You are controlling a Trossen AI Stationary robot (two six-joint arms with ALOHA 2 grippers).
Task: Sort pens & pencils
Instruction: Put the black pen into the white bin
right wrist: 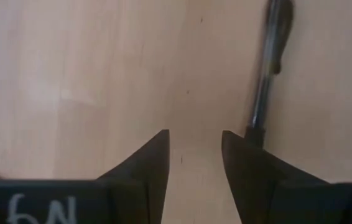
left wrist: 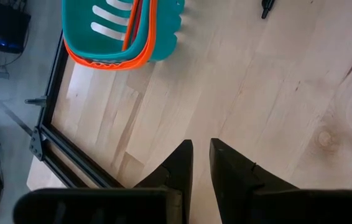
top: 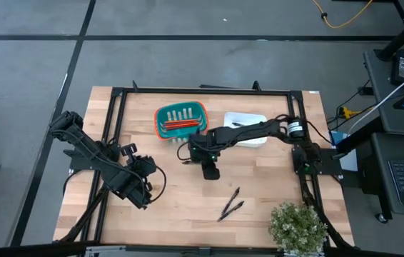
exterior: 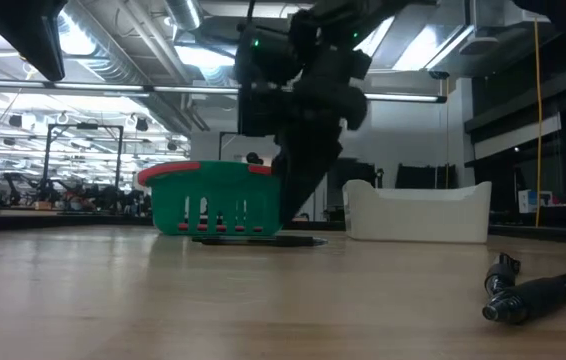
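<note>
- High view: the right gripper (top: 188,152) hangs beside the teal basket (top: 181,120), which holds the pencils (top: 179,125); two pens (top: 231,205) lie close together.
- Low view: a pen (exterior: 538,292) lies flat.
- Left wrist view: the left gripper (left wrist: 201,163) waits, fingers nearly closed, empty.
- Right wrist view: fingers (right wrist: 154,160) apart, empty; a pen (right wrist: 269,68) just beside. It looks light, stiff and slippery; I would grip mid-barrel.

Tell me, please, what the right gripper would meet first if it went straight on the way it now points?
Probably bare table. The right gripper points down at the wood with open fingers, nothing between them. A black pen lies just beside that line; depth is unclear, so one finger might graze it.
</note>
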